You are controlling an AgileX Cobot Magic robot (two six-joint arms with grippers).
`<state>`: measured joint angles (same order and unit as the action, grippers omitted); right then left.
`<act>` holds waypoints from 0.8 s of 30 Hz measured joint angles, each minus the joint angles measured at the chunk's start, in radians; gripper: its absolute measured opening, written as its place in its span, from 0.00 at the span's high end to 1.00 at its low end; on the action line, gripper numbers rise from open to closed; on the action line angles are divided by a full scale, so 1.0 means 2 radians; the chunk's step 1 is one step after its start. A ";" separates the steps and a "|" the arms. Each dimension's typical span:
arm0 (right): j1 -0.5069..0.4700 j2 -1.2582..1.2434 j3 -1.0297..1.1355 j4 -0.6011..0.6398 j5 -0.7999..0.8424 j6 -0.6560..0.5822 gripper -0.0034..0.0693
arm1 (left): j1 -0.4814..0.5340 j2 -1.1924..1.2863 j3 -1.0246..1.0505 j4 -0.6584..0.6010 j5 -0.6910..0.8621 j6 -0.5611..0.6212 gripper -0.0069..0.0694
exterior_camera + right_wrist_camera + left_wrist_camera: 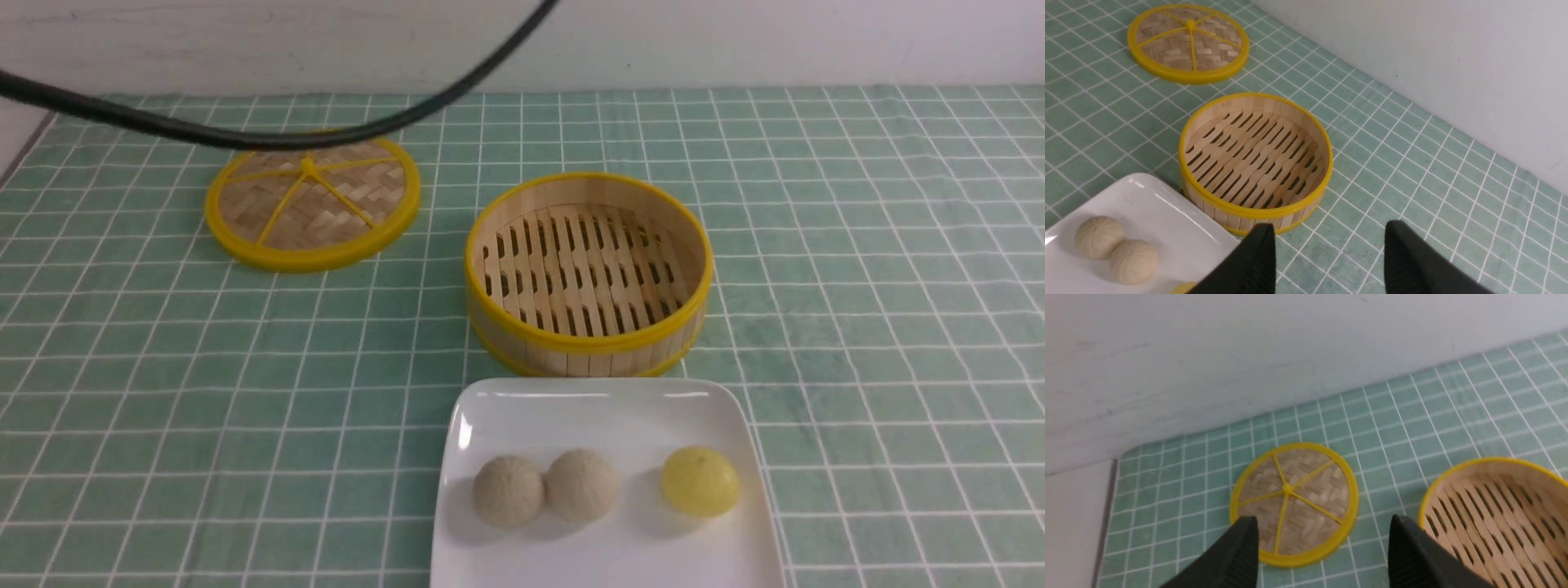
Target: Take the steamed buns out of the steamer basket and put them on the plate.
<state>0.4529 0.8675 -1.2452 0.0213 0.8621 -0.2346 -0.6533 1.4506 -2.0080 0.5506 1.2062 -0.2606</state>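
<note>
The steamer basket (588, 273) stands in the middle of the cloth with nothing on its slatted floor (1253, 157). Just in front of it lies the white plate (604, 408), carrying two beige steamed buns (508, 490) (581, 484) side by side and a yellow bun (700, 481) to their right. My left gripper (1323, 526) is open and holds nothing, raised high in front of the lid and the basket (1498, 514). My right gripper (1329, 232) is open too, nothing between its fingers, hanging near the basket's front right and the plate (1159, 204). Neither arm appears in the front view.
The flat woven lid (312, 200) with yellow rim lies at the back left. A black cable (245, 135) crosses the top left of the front view. A white wall (735, 41) bounds the far edge of the green checked cloth (882, 269).
</note>
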 joint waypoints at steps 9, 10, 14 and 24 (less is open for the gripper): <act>0.000 0.000 0.000 -0.025 -0.028 0.000 0.44 | 0.000 -0.071 0.005 0.039 0.002 0.059 0.34; 0.000 0.000 0.000 -0.031 -0.036 0.000 0.44 | 0.000 -0.077 0.006 0.039 -0.003 0.065 0.35; 0.000 -0.011 0.000 -0.046 -0.057 0.000 0.44 | 0.000 -0.090 0.006 0.038 -0.024 0.078 0.40; 0.000 -0.092 0.000 -0.067 -0.053 0.033 0.44 | 0.000 -0.118 0.006 0.037 -0.030 0.088 0.45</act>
<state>0.4529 0.6828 -1.2452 -0.1121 0.7557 -0.1685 -0.6533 1.2149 -1.9952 0.6249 1.1460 -0.0848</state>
